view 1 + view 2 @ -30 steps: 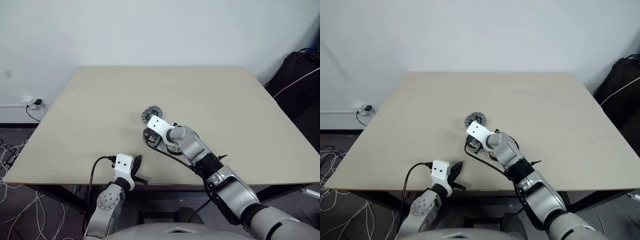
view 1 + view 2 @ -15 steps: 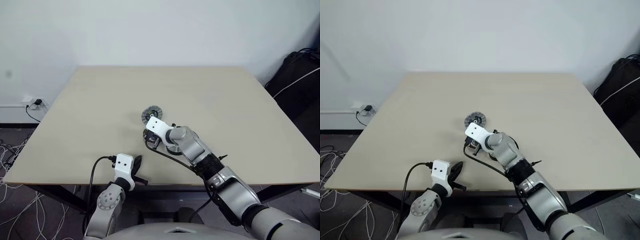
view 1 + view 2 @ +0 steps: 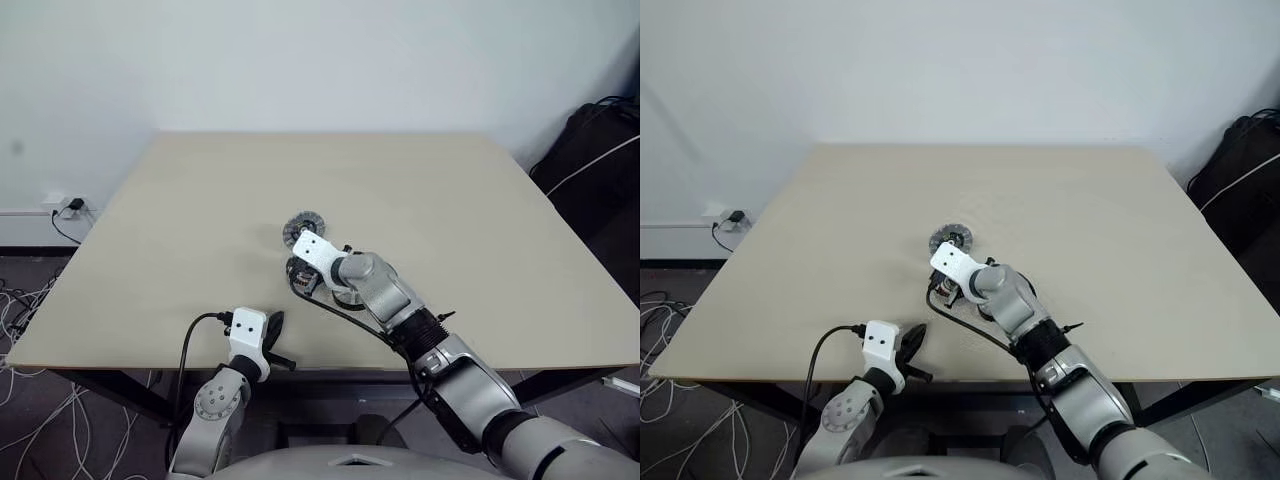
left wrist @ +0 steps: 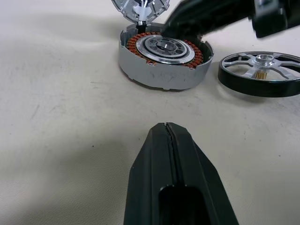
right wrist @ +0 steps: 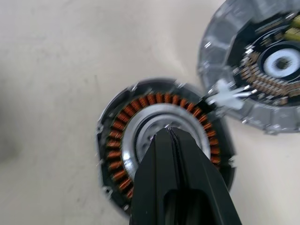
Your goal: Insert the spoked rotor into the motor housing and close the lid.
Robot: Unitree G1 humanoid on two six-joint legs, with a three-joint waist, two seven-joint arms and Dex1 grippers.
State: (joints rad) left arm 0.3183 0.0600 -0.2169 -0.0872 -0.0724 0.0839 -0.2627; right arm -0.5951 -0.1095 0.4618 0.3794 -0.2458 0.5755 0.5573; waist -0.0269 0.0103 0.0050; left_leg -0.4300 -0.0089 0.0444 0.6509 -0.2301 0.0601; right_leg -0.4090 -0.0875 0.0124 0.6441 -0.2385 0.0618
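Table: matte beige tabletop [image 3: 200, 220], faint scuffs, smooth.
Motor housing: low round grey metal cup w/ ring of copper-orange windings round a smooth silver hub [image 4: 165, 56]; flat on table near mid, front of centre.
Lid: silvery round disc, radial ribs, dark centre w/ white hub and small white connector [image 5: 262, 70]; lies just beside housing on its far side, rims abt touching.
Spoked rotor: open wheel, dark rim, broad silver spokes, small hub w/ brass-looking pinion [image 4: 261, 72]; on table just beside housing, apart from it.
Right gripper [image 5: 169, 136]: smooth black fingers pressed together, nothing pinched; tip over housing's silver hub, contact can't be told.
Left gripper [image 4: 165, 129]: black fingers pressed together, empty, near table's front edge, well short of housing.
Writing: none legible.
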